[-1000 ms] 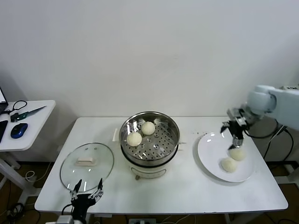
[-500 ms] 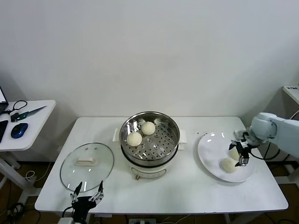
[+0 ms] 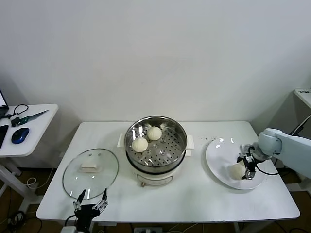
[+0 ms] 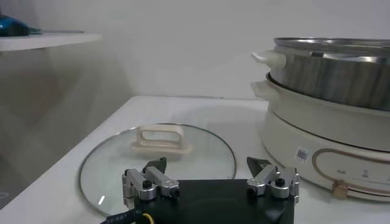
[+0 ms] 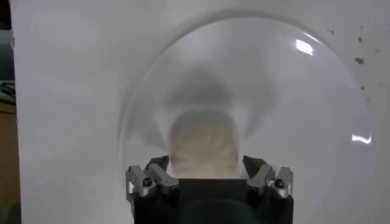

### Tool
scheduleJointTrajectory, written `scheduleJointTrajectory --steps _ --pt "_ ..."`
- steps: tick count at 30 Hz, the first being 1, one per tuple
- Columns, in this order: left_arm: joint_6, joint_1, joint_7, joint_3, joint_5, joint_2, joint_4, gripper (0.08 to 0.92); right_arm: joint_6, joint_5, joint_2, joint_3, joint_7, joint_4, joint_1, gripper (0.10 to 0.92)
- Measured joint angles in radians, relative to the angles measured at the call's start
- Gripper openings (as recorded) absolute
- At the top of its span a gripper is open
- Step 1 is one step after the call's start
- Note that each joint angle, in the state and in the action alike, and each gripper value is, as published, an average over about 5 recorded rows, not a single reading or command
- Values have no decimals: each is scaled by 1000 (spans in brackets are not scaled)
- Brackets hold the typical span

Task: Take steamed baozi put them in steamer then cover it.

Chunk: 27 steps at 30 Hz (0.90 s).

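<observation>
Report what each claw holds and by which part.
Left claw: open, holding nothing. Right claw flanks the sides of a cream-white round bun on the round white plate; whether it grips yet cannot be told.

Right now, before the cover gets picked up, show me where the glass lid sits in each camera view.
Head view: the glass lid lies flat on the table's front left, beside the steamer, just beyond the left gripper.
Left wrist view: the lid lies flat just past that gripper's open fingers.
Right wrist view: not in it.
Shared landmark: the steamer, next to the lid in the head and left wrist views.
</observation>
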Motion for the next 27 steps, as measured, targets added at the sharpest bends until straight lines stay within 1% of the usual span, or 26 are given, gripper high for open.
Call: scheduleJointTrajectory --steps 2,4,8,12,16,21,27 --pt "0 0 0 -1 0 0 0 823 0 -2 2 2 0 0 -2 652" --pt "0 -1 0 -2 0 0 0 823 2 -3 3 2 -1 2 2 636" --pt "1 -3 -1 -3 0 0 0 823 16 2 9 -27 -14 16 47 628" --pt "3 -5 -1 -1 1 -1 -1 823 56 19 30 -105 -45 35 167 633" --pt "5 -6 -1 3 5 -3 -4 823 138 44 79 -201 -87 39 344 640" --pt "6 -5 0 4 7 -2 -8 823 273 72 176 -277 -138 61 571 657" --pt "7 -5 0 3 10 -2 -10 823 392 72 303 -299 -158 173 755 662"
